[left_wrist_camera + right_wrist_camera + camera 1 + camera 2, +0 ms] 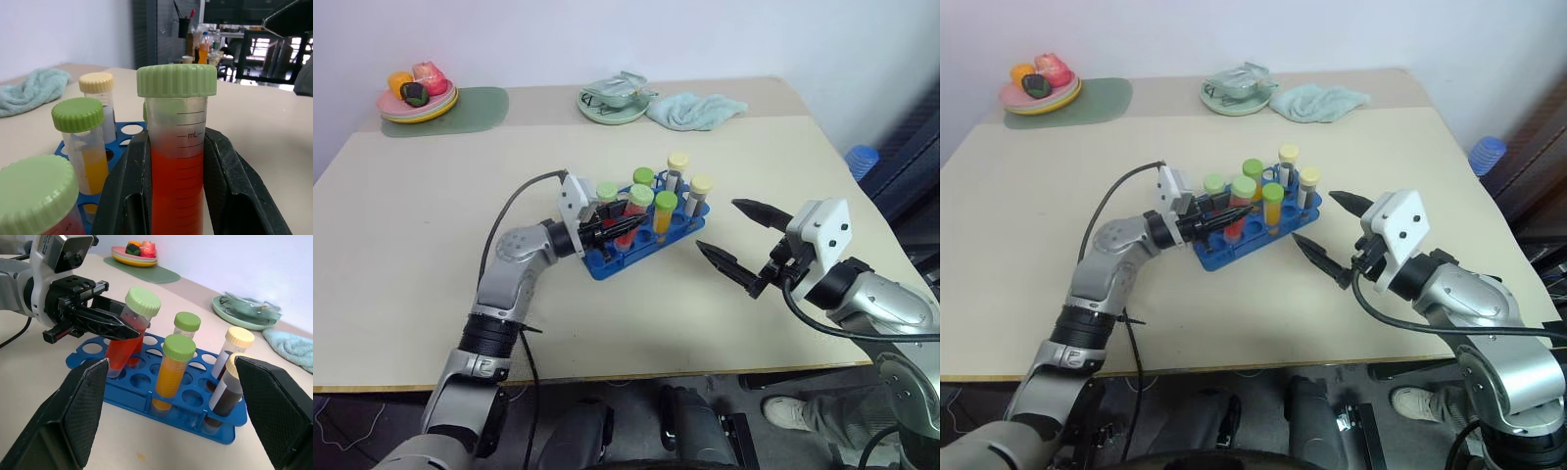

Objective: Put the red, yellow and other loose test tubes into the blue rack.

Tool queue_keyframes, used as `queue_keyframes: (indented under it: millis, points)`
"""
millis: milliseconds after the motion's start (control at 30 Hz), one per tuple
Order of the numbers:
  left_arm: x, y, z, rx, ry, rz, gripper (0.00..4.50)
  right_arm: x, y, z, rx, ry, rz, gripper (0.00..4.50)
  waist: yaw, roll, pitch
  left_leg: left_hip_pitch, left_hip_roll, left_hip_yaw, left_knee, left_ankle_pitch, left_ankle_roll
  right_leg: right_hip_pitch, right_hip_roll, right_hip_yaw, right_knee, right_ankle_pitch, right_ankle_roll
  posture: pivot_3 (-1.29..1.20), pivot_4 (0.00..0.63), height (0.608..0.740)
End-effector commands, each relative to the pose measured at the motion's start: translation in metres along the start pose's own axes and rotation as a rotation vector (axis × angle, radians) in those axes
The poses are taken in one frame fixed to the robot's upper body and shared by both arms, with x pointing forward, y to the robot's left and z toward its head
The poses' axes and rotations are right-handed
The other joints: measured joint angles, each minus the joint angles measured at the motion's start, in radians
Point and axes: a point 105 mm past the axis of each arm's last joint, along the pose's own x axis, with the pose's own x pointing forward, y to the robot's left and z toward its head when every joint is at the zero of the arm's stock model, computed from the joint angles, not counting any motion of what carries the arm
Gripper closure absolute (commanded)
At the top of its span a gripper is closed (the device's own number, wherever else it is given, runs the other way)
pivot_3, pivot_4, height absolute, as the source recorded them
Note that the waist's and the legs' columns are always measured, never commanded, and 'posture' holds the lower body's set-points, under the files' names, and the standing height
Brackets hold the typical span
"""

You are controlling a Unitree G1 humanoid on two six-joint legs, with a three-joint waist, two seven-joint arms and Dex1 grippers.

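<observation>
The beige table (431, 255) has wide bare surface to the left of and in front of the blue rack (607, 262), which sits near the middle, well clear of every edge. Along the far edge lie a green mat (475, 110) with a plate of fruit (416, 95), a dish (612, 103) and a cloth (695, 110). The right gripper (736, 238) hovers just right of the rack, fingers spread, nothing between them. The left gripper (612, 228) is clenched on the red tube (124, 340), tilted over the rack's left holes beside the yellow tube (168, 372).
</observation>
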Motion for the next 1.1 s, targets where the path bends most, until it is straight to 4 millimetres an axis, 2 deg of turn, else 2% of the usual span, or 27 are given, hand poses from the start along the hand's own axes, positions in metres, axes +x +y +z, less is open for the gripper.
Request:
queue_keyframes:
  millis: [33,167,433,567,867,933,967,1100]
  points:
    - [-0.005,-0.002,-0.019,-0.029,0.068,0.002,3.67,-0.004,-0.001,0.009,-0.027,-0.037,-0.005,0.28,0.000,0.000,0.000,0.000,0.000,0.000,0.000,0.000,0.000,0.000,0.000,0.000,0.000,0.000,0.000,0.00,0.150,0.740]
    - [-0.002,-0.001,-0.023,-0.024,0.069,0.008,3.67,-0.013,-0.001,0.001,-0.021,0.014,0.002,0.28,0.003,0.000,-0.001,0.000,0.000,0.000,0.000,0.000,0.000,0.000,0.000,0.000,0.000,0.000,0.000,0.00,0.150,0.740]
    - [-0.002,0.005,-0.042,-0.032,0.089,0.056,3.67,-0.047,0.002,-0.018,0.011,0.148,0.005,0.28,0.001,0.001,-0.007,0.004,0.000,0.000,0.000,-0.001,0.002,0.005,0.000,0.000,-0.001,0.000,0.000,0.00,0.150,0.740]
    - [0.003,0.002,-0.048,-0.038,0.084,0.047,3.67,-0.052,0.003,-0.020,0.020,0.149,-0.007,0.28,-0.001,0.004,-0.009,0.019,0.001,0.000,-0.002,-0.006,0.010,0.022,0.001,0.000,-0.005,-0.003,0.003,0.00,0.150,0.740]
    - [0.005,0.000,-0.049,-0.116,0.046,0.025,3.67,-0.053,0.008,-0.022,0.033,0.140,-0.011,0.28,0.005,0.005,-0.011,0.018,0.002,-0.002,-0.002,-0.006,0.010,0.025,0.001,-0.002,-0.013,-0.002,0.005,0.00,0.150,0.740]
    - [0.001,0.001,-0.047,-0.154,0.031,0.016,2.68,-0.053,0.009,-0.022,0.034,0.139,-0.011,0.28,0.005,0.005,-0.011,0.017,0.002,-0.002,-0.002,-0.006,0.010,0.025,0.001,-0.002,-0.013,-0.002,0.005,0.00,0.150,0.740]
    - [-0.001,0.002,-0.045,-0.150,0.027,0.015,2.39,-0.053,0.009,-0.023,0.035,0.138,-0.011,0.28,0.004,0.005,-0.011,0.017,0.002,-0.002,-0.002,-0.006,0.010,0.025,0.001,-0.002,-0.014,-0.002,0.005,0.00,0.150,0.740]
    - [-0.004,0.006,-0.042,-0.086,0.028,0.046,0.35,-0.052,0.009,-0.024,0.038,0.137,-0.008,0.28,0.003,0.004,-0.010,0.015,0.002,-0.002,-0.002,-0.007,0.011,0.022,0.001,-0.002,-0.013,-0.002,0.005,0.00,0.150,0.740]
